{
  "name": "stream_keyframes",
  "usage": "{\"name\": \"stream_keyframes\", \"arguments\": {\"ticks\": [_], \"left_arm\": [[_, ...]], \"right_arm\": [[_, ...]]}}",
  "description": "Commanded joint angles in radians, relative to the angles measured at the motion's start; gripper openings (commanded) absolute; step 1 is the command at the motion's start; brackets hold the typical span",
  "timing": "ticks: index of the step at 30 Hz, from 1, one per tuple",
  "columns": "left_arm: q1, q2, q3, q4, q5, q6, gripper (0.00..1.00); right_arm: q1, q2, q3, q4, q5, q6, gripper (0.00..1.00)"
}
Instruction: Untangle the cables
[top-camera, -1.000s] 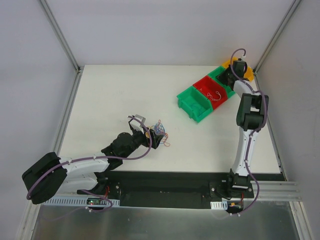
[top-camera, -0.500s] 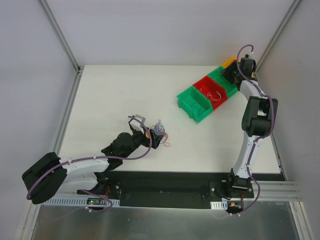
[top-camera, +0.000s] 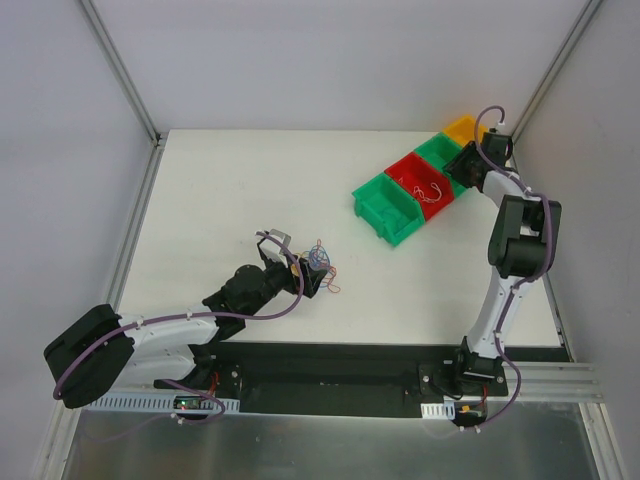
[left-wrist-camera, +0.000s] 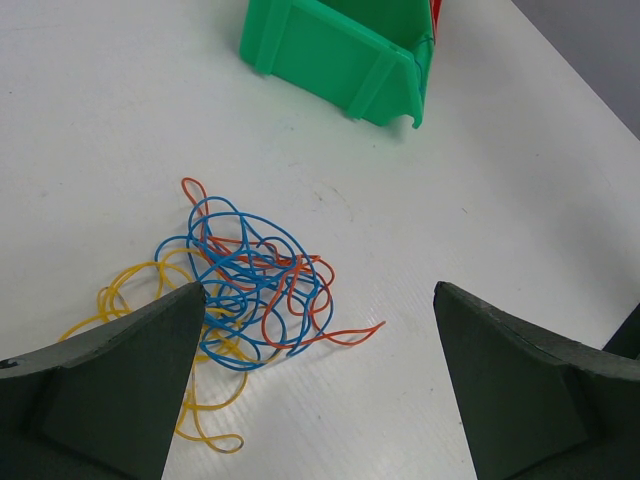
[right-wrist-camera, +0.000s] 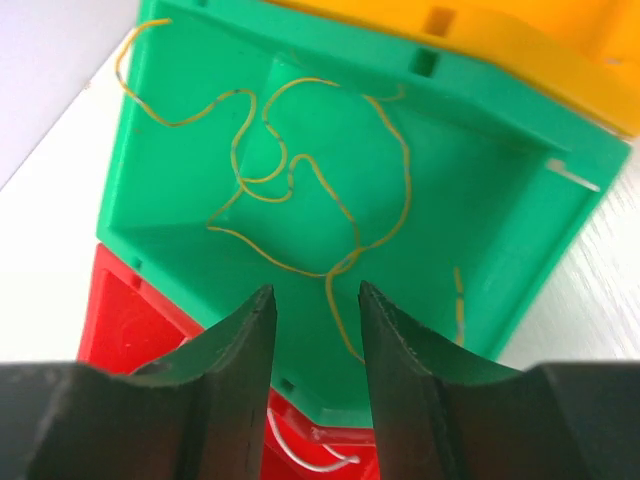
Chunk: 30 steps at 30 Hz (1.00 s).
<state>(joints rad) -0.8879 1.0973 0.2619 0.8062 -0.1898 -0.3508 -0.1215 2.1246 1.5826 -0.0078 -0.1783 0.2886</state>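
The right gripper (right-wrist-camera: 315, 290) has been drawn back from the yellow bin (right-wrist-camera: 520, 30) over the green bin (right-wrist-camera: 480, 190), fingers slightly parted and empty above 1 loose yellow cable (right-wrist-camera: 236, 150). The blue-red-yellow tangle (left-wrist-camera: 250, 280) is left unsorted on the table (left-wrist-camera: 500, 200) under the left gripper (left-wrist-camera: 318, 290), whose fingers are spread wide.

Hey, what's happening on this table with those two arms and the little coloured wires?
Two robot arms are sorting out a tangle of thin cables. The left gripper hangs open just above a knot of blue, red and yellow cables on the table, gripping nothing yet. The right gripper, jaws slightly apart, is over a green bin where one yellow cable already lies loose.
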Motion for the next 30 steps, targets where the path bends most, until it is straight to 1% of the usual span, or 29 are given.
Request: {"name": "stream_keyframes", "arguments": {"ticks": [1, 4, 6, 9, 10, 11, 12, 15, 17, 20, 24, 27, 30], "left_arm": [[0.012, -0.016, 0.016, 0.050, 0.021, -0.011, 0.96], [0.012, -0.010, 0.023, 0.042, 0.024, -0.014, 0.97], [0.012, -0.002, 0.051, 0.009, 0.033, -0.017, 0.98], [0.015, 0.003, 0.144, -0.163, 0.038, -0.045, 0.99], [0.023, 0.004, 0.183, -0.235, 0.046, -0.069, 0.99], [0.032, 0.009, 0.230, -0.307, 0.067, -0.091, 0.99], [0.047, 0.025, 0.261, -0.346, 0.096, -0.124, 0.99], [0.107, 0.116, 0.359, -0.419, 0.244, -0.198, 0.99], [0.141, 0.202, 0.437, -0.478, 0.324, -0.231, 0.91], [0.145, 0.307, 0.534, -0.542, 0.325, -0.234, 0.81], [0.145, 0.381, 0.606, -0.610, 0.241, -0.211, 0.66], [0.145, 0.415, 0.648, -0.670, 0.161, -0.198, 0.56], [0.147, 0.469, 0.704, -0.713, 0.132, -0.197, 0.48]], "right_arm": [[0.008, -0.120, -0.105, 0.055, 0.008, 0.035, 0.40], [0.028, -0.167, -0.179, 0.084, 0.046, 0.082, 0.40], [0.048, -0.210, -0.225, 0.097, 0.094, 0.147, 0.40], [0.091, -0.271, -0.298, 0.106, 0.172, 0.242, 0.41], [0.109, -0.291, -0.323, 0.112, 0.221, 0.277, 0.41], [0.120, -0.311, -0.352, 0.129, 0.243, 0.299, 0.41], [0.147, -0.325, -0.372, 0.134, 0.263, 0.316, 0.41], [0.169, -0.364, -0.423, 0.140, 0.318, 0.369, 0.42], [0.169, -0.379, -0.452, 0.161, 0.336, 0.377, 0.42], [0.169, -0.416, -0.510, 0.198, 0.346, 0.376, 0.43], [0.171, -0.451, -0.582, 0.284, 0.335, 0.351, 0.43], [0.171, -0.442, -0.579, 0.285, 0.303, 0.299, 0.44], [0.172, -0.440, -0.558, 0.258, 0.261, 0.248, 0.44]]}}
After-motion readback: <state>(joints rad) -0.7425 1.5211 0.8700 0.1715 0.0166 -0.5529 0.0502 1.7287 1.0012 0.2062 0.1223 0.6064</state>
